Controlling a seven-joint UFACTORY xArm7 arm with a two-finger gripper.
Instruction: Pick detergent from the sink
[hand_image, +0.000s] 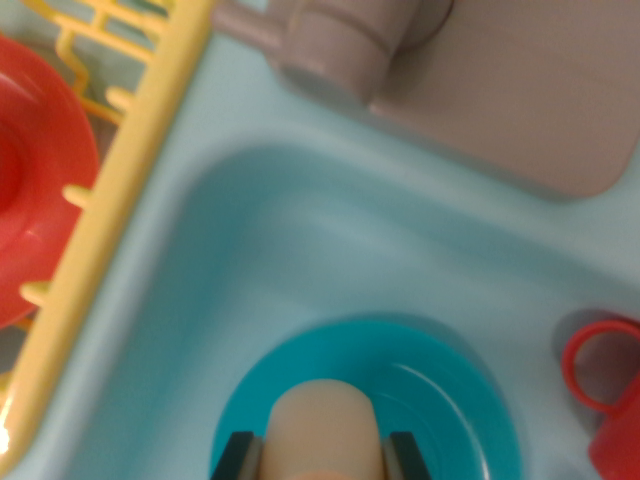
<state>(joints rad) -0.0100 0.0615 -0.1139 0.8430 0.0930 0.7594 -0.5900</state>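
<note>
With the gripper clamped on the beige rounded plastic detergent bottle, lift straight up, clear of the teal round plate beneath and the pale blue plastic sink walls around

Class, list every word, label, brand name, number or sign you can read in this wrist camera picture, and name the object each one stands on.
None: no readable text appears anywhere in the blurred picture.
The beige detergent bottle between the end effector fingers shows no label.
The teal plate, red plate, yellow dish rack, grey faucet and red cup are plain.
</note>
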